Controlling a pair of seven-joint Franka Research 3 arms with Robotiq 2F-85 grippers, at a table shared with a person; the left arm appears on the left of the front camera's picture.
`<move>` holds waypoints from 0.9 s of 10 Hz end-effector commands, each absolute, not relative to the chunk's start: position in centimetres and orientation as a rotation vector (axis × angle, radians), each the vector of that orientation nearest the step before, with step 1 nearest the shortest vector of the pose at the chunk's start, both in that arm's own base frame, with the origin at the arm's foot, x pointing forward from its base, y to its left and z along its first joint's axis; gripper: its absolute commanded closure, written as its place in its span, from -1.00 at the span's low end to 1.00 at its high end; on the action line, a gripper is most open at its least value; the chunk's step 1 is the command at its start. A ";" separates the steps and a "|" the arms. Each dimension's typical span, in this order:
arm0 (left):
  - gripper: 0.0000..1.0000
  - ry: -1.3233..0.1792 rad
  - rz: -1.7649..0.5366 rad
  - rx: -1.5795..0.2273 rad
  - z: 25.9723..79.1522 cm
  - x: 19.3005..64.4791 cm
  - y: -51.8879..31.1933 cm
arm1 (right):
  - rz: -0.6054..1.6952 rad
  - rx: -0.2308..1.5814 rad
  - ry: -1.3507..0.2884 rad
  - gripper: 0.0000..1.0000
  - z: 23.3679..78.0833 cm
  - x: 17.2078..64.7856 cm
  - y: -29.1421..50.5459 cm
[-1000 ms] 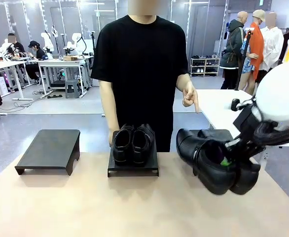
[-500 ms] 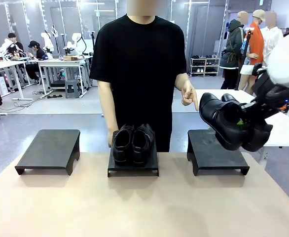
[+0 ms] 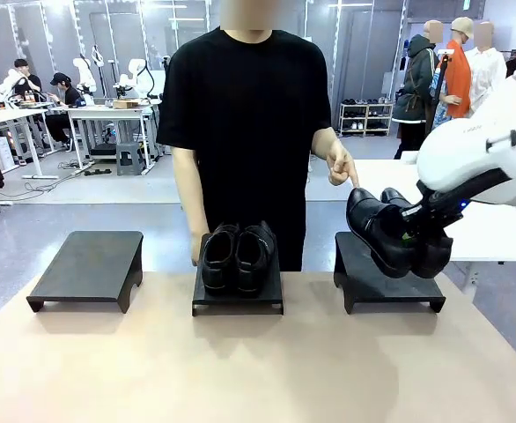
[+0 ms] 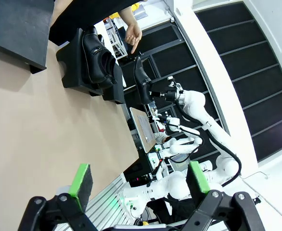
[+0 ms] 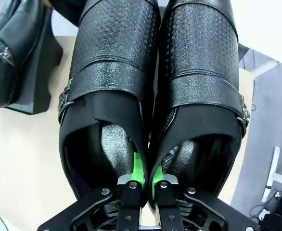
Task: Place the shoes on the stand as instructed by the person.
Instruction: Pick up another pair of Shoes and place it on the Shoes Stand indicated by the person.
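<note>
My right gripper (image 3: 408, 236) is shut on the inner walls of a pair of glossy black shoes (image 3: 383, 231). It holds them tilted, toes up and away, just above the right black stand (image 3: 388, 284). In the right wrist view the gripper (image 5: 143, 177) pinches the two shoes (image 5: 150, 86) together from inside. A second pair (image 3: 237, 256) stands on the middle stand (image 3: 238, 301). The person's hand (image 3: 339, 167) points a finger down at the right stand. My left gripper (image 4: 138, 178) hangs open over bare table with nothing between its green pads (image 4: 81, 179).
A third black stand (image 3: 89, 264) with nothing on it sits at the far left of the tan table (image 3: 240, 370). The person stands right behind the middle stand. A white table (image 3: 386, 181) lies beyond the right stand.
The right arm has carried the pair back from near the table's front right to over the right stand. The person's pointing hand stays put.
</note>
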State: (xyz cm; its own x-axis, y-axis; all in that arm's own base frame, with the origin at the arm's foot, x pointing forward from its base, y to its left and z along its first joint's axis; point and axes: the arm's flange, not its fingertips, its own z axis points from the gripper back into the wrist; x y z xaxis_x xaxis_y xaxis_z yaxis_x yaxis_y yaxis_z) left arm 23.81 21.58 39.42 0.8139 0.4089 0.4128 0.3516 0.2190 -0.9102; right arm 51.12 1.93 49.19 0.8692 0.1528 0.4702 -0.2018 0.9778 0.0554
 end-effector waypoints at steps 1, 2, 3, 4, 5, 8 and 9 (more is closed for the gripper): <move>-1.00 -0.691 0.043 -1.400 39.9 23.9 21.6 | 0.156 0.042 -0.543 0.85 49.7 53.0 1.9; -1.00 -0.691 0.043 -1.400 39.9 23.9 21.6 | 0.153 0.033 -0.548 0.85 49.1 53.8 2.1; -1.00 -0.691 0.043 -1.400 39.9 23.9 21.6 | 0.154 0.031 -0.543 0.85 48.4 54.5 2.4; -1.00 -0.691 0.043 -1.400 39.9 23.9 21.6 | 0.152 0.014 -0.546 0.85 47.6 55.1 2.8; -1.00 -0.691 0.043 -1.400 39.9 23.9 21.6 | 0.135 0.023 -0.554 0.85 46.9 55.8 3.1; -1.00 -0.691 0.043 -1.400 39.9 23.9 21.6 | 0.096 0.016 -0.549 0.85 45.0 57.4 3.8; -1.00 -0.691 0.043 -1.400 39.9 23.9 21.6 | 0.070 0.032 -0.532 0.85 44.6 57.7 3.8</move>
